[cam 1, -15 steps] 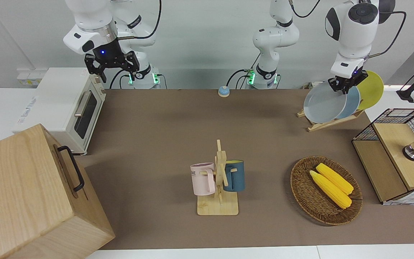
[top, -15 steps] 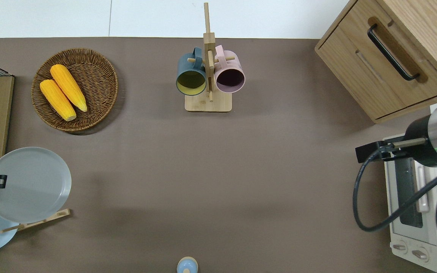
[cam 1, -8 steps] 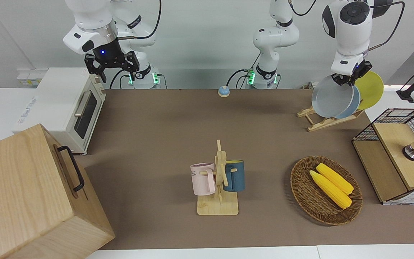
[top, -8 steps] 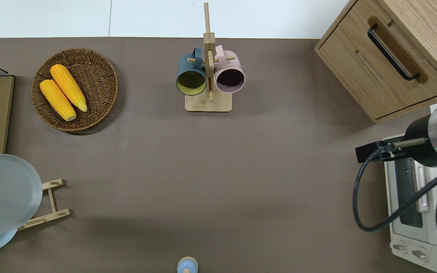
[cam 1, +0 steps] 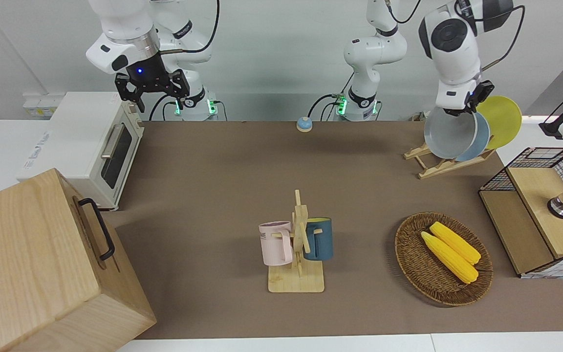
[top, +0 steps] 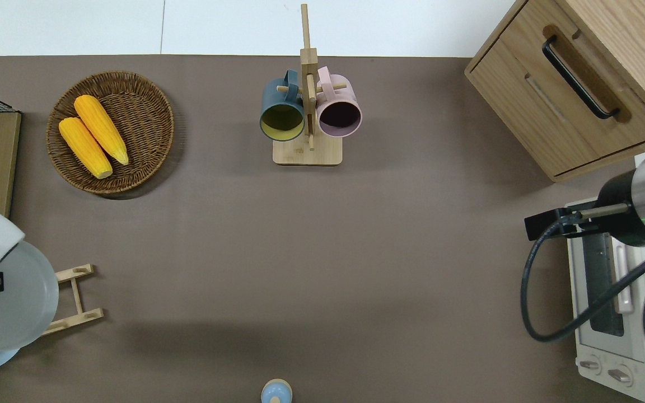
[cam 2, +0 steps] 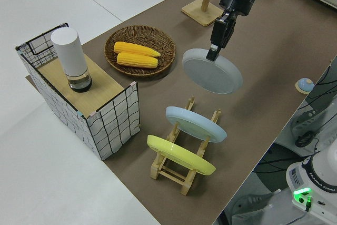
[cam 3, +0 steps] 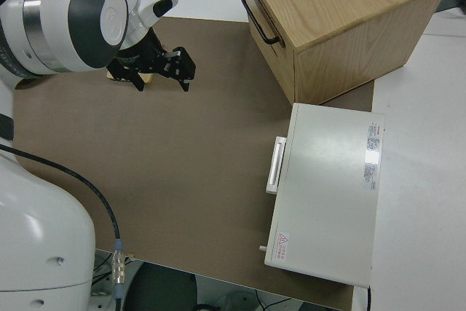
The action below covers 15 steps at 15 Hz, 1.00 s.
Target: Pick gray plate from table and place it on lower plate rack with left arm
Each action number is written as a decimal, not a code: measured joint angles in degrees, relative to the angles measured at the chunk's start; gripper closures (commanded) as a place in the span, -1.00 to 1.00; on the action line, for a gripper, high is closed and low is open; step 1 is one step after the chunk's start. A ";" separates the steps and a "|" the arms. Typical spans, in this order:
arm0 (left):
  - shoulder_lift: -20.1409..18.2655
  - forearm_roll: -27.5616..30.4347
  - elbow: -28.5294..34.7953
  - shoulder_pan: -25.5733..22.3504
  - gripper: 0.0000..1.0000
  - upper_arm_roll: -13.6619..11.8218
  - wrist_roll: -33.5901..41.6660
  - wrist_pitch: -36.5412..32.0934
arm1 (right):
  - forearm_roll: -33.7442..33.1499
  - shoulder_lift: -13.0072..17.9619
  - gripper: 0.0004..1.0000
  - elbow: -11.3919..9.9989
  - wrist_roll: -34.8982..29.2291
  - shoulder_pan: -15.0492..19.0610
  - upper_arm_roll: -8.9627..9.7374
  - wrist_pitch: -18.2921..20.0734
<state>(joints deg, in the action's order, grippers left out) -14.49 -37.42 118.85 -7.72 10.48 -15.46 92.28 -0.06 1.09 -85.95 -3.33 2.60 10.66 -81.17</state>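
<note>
Because the lower plate rack (cam 2: 202, 130) slants, I hold the gray plate (cam 2: 213, 71) tilted by its rim, left gripper (cam 2: 215, 52) clamped, over the rack's empty lowest slot.

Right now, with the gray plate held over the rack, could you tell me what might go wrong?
The left gripper pinches only the rim of the gray plate, so the tilted plate could slip or swing. The blue plate already stands in the next slot up of the plate rack; a lowering gray plate might knock it. The right arm is parked.
</note>
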 measured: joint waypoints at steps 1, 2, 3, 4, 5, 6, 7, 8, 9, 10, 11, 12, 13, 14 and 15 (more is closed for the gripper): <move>0.01 -0.55 0.69 0.02 1.00 0.97 -1.74 -0.23 | 0.00 0.00 -0.98 0.00 0.00 0.00 0.00 0.00; 0.02 -0.90 1.26 0.03 1.00 1.72 -3.16 -0.35 | 0.00 0.00 -0.97 0.00 0.00 0.00 0.00 0.00; 0.02 -1.09 1.66 0.03 1.00 2.16 -4.02 -0.42 | 0.00 0.00 -0.98 0.00 0.00 0.00 0.00 0.00; 0.02 -1.39 1.96 0.03 1.00 2.36 -4.56 -0.47 | 0.00 0.00 -0.97 0.00 0.00 0.00 0.00 0.00; 0.02 -1.82 2.26 0.03 1.00 2.40 -4.87 -0.50 | 0.00 0.00 -0.98 0.00 0.00 0.00 0.00 0.00; 0.02 -2.37 2.64 0.03 1.00 2.38 -5.31 -0.52 | 0.00 0.00 -0.98 0.00 0.00 0.00 0.00 0.00; 0.02 -3.16 3.14 0.02 1.00 2.45 -5.96 -0.53 | 0.00 0.00 -0.98 0.00 0.00 0.00 0.00 0.00; 0.03 -3.95 3.82 0.03 1.00 2.69 -6.99 -0.52 | 0.00 0.00 -0.98 0.00 0.00 0.00 0.00 0.00; 0.03 -4.44 4.55 0.03 1.00 3.05 -8.06 -0.52 | 0.00 0.00 -0.97 0.00 0.00 0.00 0.00 0.00; 0.04 -4.99 5.28 0.08 1.00 3.52 -8.93 -0.52 | 0.00 0.00 -0.97 0.00 0.00 0.00 0.00 0.00; 0.04 -5.71 5.98 0.18 1.00 3.96 -9.54 -0.52 | 0.00 0.00 -0.98 0.00 0.00 0.00 0.00 0.00; 0.04 -6.40 6.56 0.33 1.00 4.25 -10.10 -0.52 | 0.00 0.00 -0.97 0.00 0.00 0.00 0.00 0.00; 0.04 -6.89 7.06 0.59 1.00 4.33 -10.71 -0.52 | 0.00 0.00 -0.98 0.00 0.00 0.00 0.00 0.00; 0.04 -7.18 7.40 0.71 1.00 4.35 -11.12 -0.51 | 0.00 0.00 -0.98 0.00 0.00 0.00 0.00 0.00; 0.04 -7.43 7.65 0.72 1.00 4.36 -11.34 -0.51 | 0.00 0.00 -0.98 0.00 0.00 0.00 0.00 0.00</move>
<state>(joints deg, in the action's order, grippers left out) -14.45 -44.84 126.50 -7.01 14.85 -26.81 91.77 -0.06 1.09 -85.95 -3.33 2.60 10.66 -81.17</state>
